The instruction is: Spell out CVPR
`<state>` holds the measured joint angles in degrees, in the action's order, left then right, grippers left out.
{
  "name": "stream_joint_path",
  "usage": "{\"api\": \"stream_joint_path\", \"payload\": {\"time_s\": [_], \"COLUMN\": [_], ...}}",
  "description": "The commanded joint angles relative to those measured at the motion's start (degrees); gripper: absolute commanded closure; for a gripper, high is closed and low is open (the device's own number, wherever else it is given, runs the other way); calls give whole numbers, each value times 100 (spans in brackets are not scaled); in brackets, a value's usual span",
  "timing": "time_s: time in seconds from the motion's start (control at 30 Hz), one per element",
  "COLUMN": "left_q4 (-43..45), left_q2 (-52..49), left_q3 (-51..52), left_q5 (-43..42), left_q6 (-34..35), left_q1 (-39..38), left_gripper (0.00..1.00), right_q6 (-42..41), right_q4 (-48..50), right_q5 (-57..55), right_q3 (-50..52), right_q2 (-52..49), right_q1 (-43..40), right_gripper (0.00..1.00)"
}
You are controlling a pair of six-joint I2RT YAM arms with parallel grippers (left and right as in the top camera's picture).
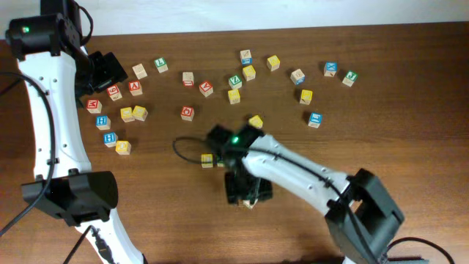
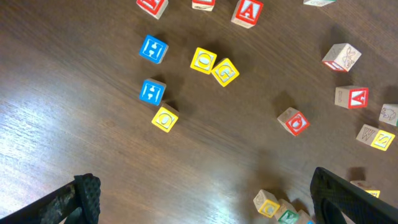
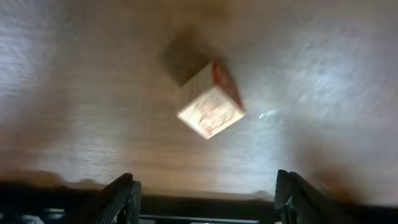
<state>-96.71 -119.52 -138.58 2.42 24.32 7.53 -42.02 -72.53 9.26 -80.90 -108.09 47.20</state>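
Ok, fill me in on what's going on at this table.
The right gripper hangs open over a single wooden block with one red side. It is not gripping the block, and the letter is too blurred to read. The left gripper is also open and empty, above the letter blocks scattered across the far part of the table.

Blocks (image 1: 187,112) lie scattered across the upper frame on the table (image 1: 410,147); lone block (image 3: 211,107) at lower centre, under right gripper (image 1: 245,193).

Motion-blurred block (image 3: 210,104), its letter unreadable; overhead, mostly hidden under the right jaws
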Motion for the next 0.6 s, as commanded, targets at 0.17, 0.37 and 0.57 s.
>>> {"api": "stream_joint_path", "payload": {"time_s": [0.17, 0.37, 0.57], "left_q4": [-2, -2, -2], "left_q2": [28, 28, 28], "left_q3": [-22, -22, -22], "left_q5": [39, 39, 39], "left_q6": [72, 70, 72], "left_q1": [15, 15, 15], "left_gripper": [1, 1, 1], "right_q6": [-1565, -1510, 20], "right_q4": [1543, 1716, 629], "right_q5": [-439, -413, -411], "right_q3": [1187, 1410, 509], "right_q2": [92, 90, 420], "right_q1": [-4, -4, -931], "right_gripper": [39, 76, 86]}}
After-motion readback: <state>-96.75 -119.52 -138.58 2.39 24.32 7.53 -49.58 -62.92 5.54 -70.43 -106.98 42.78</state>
